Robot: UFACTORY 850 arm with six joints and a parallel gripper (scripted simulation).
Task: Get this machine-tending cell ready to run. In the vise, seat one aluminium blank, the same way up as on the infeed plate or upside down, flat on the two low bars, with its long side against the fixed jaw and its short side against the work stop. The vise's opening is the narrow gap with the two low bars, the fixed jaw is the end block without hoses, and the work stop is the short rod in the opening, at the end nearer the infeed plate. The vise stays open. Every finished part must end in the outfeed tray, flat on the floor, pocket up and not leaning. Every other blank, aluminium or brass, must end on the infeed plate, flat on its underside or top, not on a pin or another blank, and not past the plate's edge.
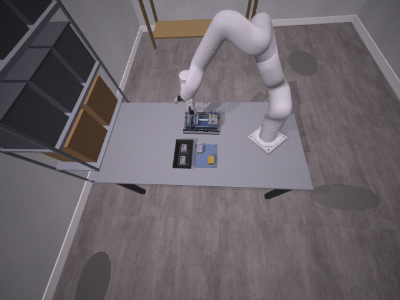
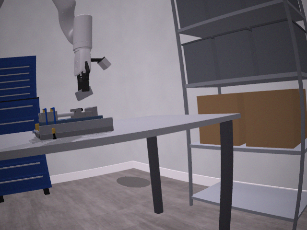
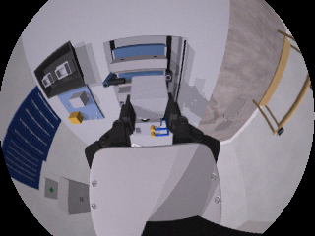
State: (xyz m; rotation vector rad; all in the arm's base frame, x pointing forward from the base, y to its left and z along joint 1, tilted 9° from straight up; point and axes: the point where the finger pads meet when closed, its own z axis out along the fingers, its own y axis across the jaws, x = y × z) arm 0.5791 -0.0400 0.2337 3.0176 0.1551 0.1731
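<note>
My gripper is shut on a grey aluminium blank and holds it tilted in the air above the vise, over the end without hoses. In the wrist view the blank sits between the fingers above the vise. From above, the gripper hangs at the far left end of the vise. The blue infeed plate carries one aluminium blank and one brass blank. The black outfeed tray holds two finished parts lying flat.
The tray and plate stand side by side in front of the vise. The arm's base is bolted at the right of the table. A shelf rack with brown boxes stands past the table's left end. A blue drawer cabinet stands behind.
</note>
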